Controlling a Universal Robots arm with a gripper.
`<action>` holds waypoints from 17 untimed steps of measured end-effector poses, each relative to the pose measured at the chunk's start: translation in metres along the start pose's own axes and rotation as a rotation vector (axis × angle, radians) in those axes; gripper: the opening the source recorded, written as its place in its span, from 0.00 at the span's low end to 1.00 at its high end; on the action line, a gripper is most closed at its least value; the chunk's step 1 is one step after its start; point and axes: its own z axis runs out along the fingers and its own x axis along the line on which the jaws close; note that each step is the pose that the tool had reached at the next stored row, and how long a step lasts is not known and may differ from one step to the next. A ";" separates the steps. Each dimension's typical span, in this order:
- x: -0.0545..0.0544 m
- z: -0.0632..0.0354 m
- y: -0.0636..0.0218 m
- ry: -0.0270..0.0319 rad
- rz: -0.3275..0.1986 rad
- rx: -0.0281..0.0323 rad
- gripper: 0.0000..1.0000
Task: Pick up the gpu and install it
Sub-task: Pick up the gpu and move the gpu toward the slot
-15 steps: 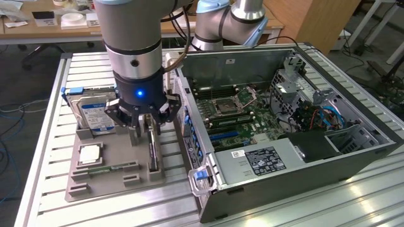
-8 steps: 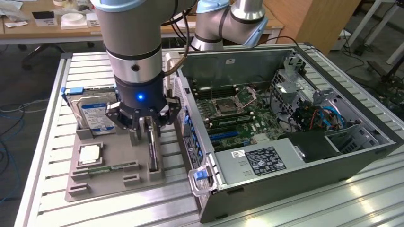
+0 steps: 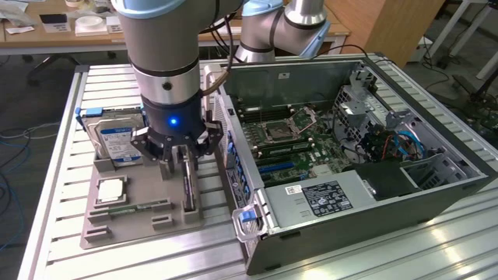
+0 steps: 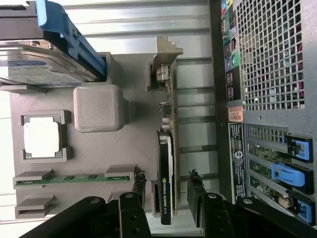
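Dark-faced with a brownish board edge, the gpu (image 4: 166,163) stands on its long edge in a slot of the grey parts tray (image 4: 99,148), on the tray's side nearest the open computer case (image 4: 267,59). Its silvery end bracket (image 4: 166,54) sits at the end away from the fingers. The gripper (image 4: 167,181) hangs directly over the card with its jaws spread wide, one black finger (image 4: 139,191) beside each face and a gap showing on both sides, so nothing is gripped. Farther from the case, the same tray holds a hard drive (image 4: 39,69) in a blue carrier, a processor chip (image 4: 42,139) and a green memory stick (image 4: 74,177). Inside the case the motherboard (image 3: 288,140) lies exposed, with no card seen standing in it. By this showing the job is at its opening stage: the gripper is in place over the card, but the card is neither clamped nor lifted, and the whole installation into the case remains.
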 end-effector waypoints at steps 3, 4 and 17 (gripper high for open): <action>0.000 0.0038 -0.0002 0.0001 0.000 0.0000 0.47; 0.000 0.0053 -0.0002 0.0000 0.000 0.0000 0.47; -0.002 0.0204 0.0000 0.0001 0.000 -0.0001 0.47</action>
